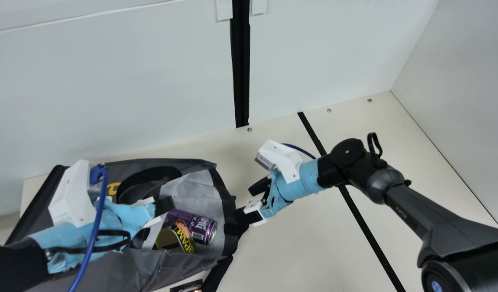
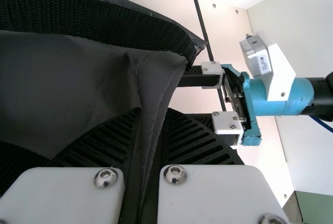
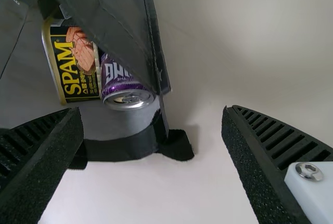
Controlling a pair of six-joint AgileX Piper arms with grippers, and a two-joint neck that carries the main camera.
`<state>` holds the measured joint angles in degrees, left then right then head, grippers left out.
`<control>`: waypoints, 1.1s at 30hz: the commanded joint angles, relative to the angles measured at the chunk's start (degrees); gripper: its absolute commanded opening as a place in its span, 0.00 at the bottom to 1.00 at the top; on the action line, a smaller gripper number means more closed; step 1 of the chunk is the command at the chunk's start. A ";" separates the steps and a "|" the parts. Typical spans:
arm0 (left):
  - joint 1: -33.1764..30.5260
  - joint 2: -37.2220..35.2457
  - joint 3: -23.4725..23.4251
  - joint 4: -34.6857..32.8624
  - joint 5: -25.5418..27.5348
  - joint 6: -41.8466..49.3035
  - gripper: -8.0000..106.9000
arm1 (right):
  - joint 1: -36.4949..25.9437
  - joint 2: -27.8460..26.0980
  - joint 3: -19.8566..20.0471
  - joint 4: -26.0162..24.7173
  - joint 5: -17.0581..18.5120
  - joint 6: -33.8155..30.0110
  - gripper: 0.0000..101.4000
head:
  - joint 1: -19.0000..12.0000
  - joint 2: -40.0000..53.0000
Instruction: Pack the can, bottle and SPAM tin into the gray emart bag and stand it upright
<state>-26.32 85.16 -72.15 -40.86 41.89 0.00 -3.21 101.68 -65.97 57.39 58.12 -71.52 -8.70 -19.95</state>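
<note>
Can't name the dark object, nearest and cut off at the main view's bottom edge. Pinching the gray emart bag with the left hand, partly covering the SPAM tin and purple can inside. Farther off, holding the right hand spread by the opening, contact with the rim unclear.
</note>
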 commanded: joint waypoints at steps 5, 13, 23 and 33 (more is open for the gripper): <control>0.00 0.00 0.00 0.00 0.00 0.00 0.00 | 1.77 2.45 -1.24 0.56 -0.98 0.35 0.94 | -1.30 -0.05; 0.00 0.00 0.00 0.00 0.00 0.00 0.00 | 3.67 6.00 -3.48 1.27 -2.17 1.05 0.94 | -1.30 -0.05; 0.00 0.00 0.00 0.00 0.00 0.00 0.00 | 5.85 9.81 -6.69 2.17 -3.40 2.44 0.94 | -1.30 -0.05; 0.00 0.00 0.00 0.00 0.00 0.00 0.00 | 7.26 11.39 -7.48 3.52 -3.26 3.07 0.54 | -1.30 -0.05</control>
<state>-26.32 85.16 -72.15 -40.86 41.89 0.00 4.05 113.03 -73.51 60.79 54.57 -68.36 -8.70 -19.95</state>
